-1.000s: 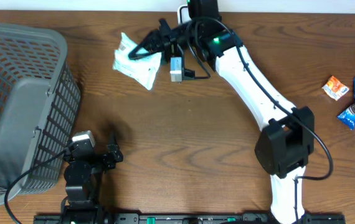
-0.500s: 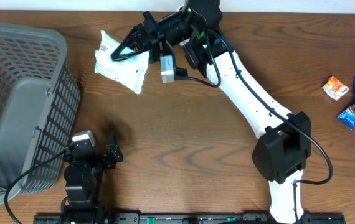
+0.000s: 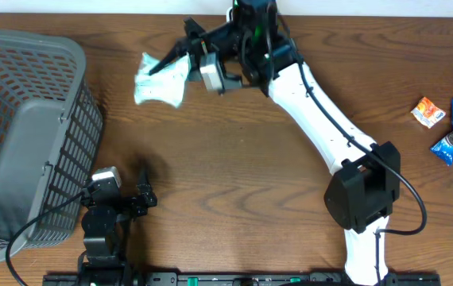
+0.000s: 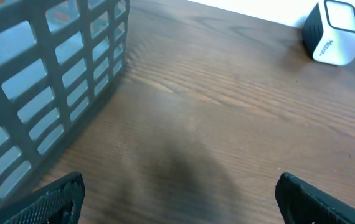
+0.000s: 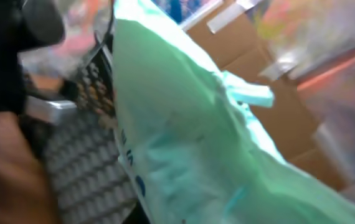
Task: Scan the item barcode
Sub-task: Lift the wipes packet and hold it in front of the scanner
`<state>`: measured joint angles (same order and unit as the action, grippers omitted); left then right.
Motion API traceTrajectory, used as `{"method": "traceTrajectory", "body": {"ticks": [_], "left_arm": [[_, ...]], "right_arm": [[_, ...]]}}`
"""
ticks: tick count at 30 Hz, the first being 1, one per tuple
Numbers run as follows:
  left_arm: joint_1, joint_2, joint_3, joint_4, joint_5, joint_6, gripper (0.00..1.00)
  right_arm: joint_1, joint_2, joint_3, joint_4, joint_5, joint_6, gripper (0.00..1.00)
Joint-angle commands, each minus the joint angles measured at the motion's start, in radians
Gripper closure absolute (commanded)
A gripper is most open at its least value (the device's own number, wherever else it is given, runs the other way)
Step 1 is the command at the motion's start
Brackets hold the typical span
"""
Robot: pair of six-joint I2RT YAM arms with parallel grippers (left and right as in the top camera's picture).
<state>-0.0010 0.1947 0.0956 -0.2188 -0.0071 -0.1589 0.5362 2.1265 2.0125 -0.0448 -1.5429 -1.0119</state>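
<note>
packet [image 3: 156, 83] swung and tilted since a second before, aloft over the far table [image 3: 234, 175], pinched tight by right gripper [image 3: 177, 63]; left gripper [image 4: 177, 196] spread wide, empty. scan judged unfinished: barcode presentation outstanding.

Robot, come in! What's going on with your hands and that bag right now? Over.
Right gripper shut on the pale green packet, held above the table. Left gripper open, empty, down low. Grey basket off to the side.
</note>
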Motion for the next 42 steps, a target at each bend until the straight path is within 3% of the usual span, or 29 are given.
{"method": "traceTrajectory", "body": {"ticks": [1,9,15,19,20,23,26,31,37,40,42], "left_arm": [[0.005,-0.002,-0.026,-0.007,-0.012,0.009,0.02],[0.005,-0.002,-0.026,-0.007,-0.012,0.009,0.02],[0.005,-0.002,-0.026,-0.007,-0.012,0.008,0.02],[0.005,-0.002,-0.026,-0.007,-0.012,0.009,0.02],[0.005,-0.002,-0.026,-0.007,-0.012,0.009,0.02],[0.005,-0.002,-0.026,-0.007,-0.012,0.009,0.02],[0.005,-0.002,-0.026,-0.007,-0.012,0.009,0.02],[0.005,-0.002,-0.026,-0.007,-0.012,0.009,0.02],[0.005,-0.002,-0.026,-0.007,-0.012,0.008,0.03],[0.005,-0.002,-0.026,-0.007,-0.012,0.009,0.02],[0.005,-0.002,-0.026,-0.007,-0.012,0.009,0.02]], "right_arm": [[-0.027,-0.013,0.002,-0.195,-0.019,0.077,0.99],[-0.035,-0.013,0.002,-0.755,0.050,0.093,0.98],[-0.004,-0.013,0.001,-1.023,0.354,0.163,0.98],[0.021,-0.013,0.001,-0.983,0.571,0.615,0.99],[0.024,-0.013,0.001,-0.970,0.684,0.830,0.99],[0.021,-0.013,0.001,-1.012,0.900,1.300,0.99],[0.017,-0.013,0.001,-1.054,0.893,1.537,0.99],[0.016,-0.013,0.001,-1.171,0.844,1.740,0.98],[0.011,-0.013,0.001,-1.347,0.737,2.430,0.98],[0.005,-0.013,0.001,-1.320,0.646,2.686,0.99],[-0.005,-0.013,0.001,-1.238,0.618,2.783,0.99]]}}
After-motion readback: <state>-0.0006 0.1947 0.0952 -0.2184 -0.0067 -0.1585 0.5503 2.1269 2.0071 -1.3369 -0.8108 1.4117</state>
